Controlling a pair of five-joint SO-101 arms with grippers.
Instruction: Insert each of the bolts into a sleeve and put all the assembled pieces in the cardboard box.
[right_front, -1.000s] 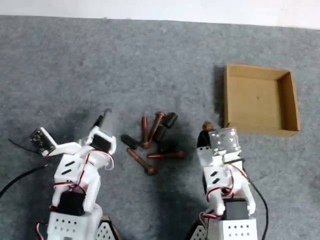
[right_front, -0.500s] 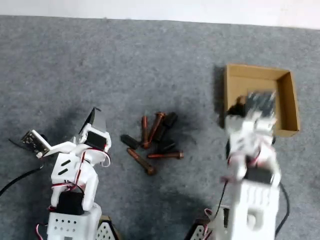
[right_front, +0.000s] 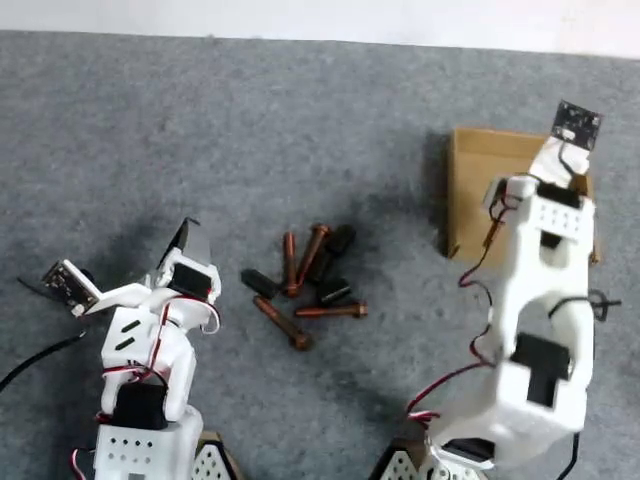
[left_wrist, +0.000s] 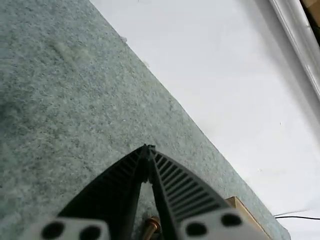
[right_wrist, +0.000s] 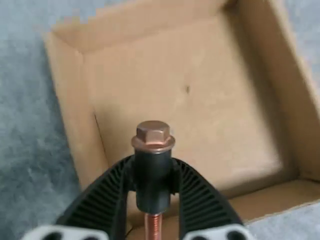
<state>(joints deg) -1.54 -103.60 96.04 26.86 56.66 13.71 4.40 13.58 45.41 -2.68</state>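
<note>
While the left arm sits at the lower left of the high view, the left pincer (right_front: 186, 240) is pressed together at its tips, pointing up the frame over the grey tabletop (right_front: 150, 130). Beyond it, at the frame's centre, loose copper bolts (right_front: 282, 322) and black sleeves (right_front: 262, 283) lie in a touching cluster. Farther off, at the upper right, the right arm stretches over the cardboard box (right_front: 470, 160). The right pincer (right_wrist: 152, 169) pinches an assembled piece (right_wrist: 153, 137), a bolt through a black sleeve, above the box's bare floor.
</note>
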